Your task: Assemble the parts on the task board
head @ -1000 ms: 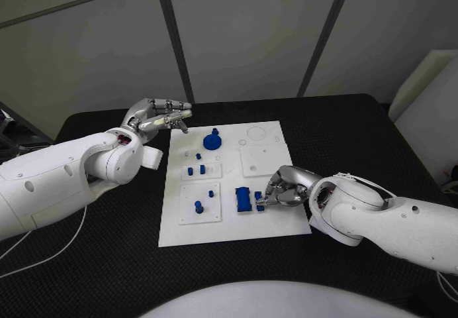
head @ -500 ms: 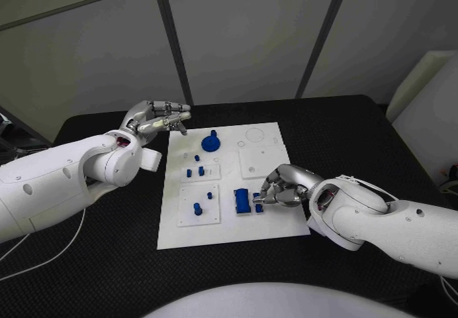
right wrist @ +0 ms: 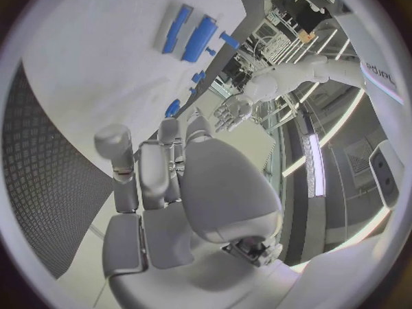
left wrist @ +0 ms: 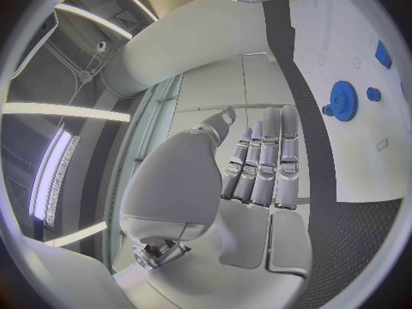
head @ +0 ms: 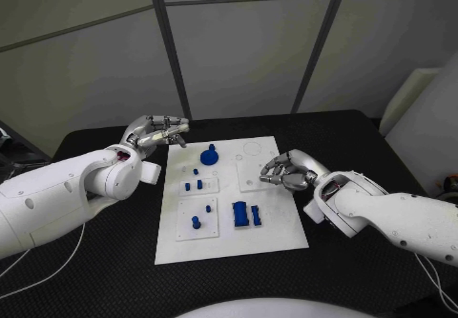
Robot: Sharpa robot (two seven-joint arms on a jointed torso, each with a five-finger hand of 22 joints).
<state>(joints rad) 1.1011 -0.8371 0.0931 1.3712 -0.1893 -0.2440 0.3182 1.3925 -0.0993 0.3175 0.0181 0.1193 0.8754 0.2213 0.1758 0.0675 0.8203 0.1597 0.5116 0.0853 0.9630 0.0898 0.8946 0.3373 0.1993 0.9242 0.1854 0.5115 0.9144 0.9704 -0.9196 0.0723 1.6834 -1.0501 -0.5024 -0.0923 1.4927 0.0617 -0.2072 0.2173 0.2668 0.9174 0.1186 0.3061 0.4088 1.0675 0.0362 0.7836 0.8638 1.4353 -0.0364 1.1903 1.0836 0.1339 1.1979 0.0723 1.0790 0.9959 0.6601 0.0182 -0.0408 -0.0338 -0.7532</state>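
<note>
The white task board (head: 272, 228) lies mid-table. On it, a blue gear (head: 209, 156) stands at the far end, small blue pegs (head: 196, 185) sit on the left side, and two blue blocks (head: 246, 214) lie side by side nearer me. My right hand (head: 286, 172) hovers over the board's right middle, holding nothing, its fingers loosely bent. The same blocks (right wrist: 193, 34) appear beyond my right hand (right wrist: 163, 172) in the right wrist view. My left hand (head: 157, 129) hangs at the board's far left corner, empty. The gear (left wrist: 343, 110) lies past my left hand (left wrist: 257, 165).
Black tabletop (head: 363, 139) surrounds the board on all sides. A grey panelled wall (head: 239, 59) stands behind the table's far edge. A white object (head: 425, 99) leans at the right beyond the table.
My right hand has left the two blue blocks and moved toward the far side of the board, empty. The blocks stay on the board. The left hand has barely moved.
</note>
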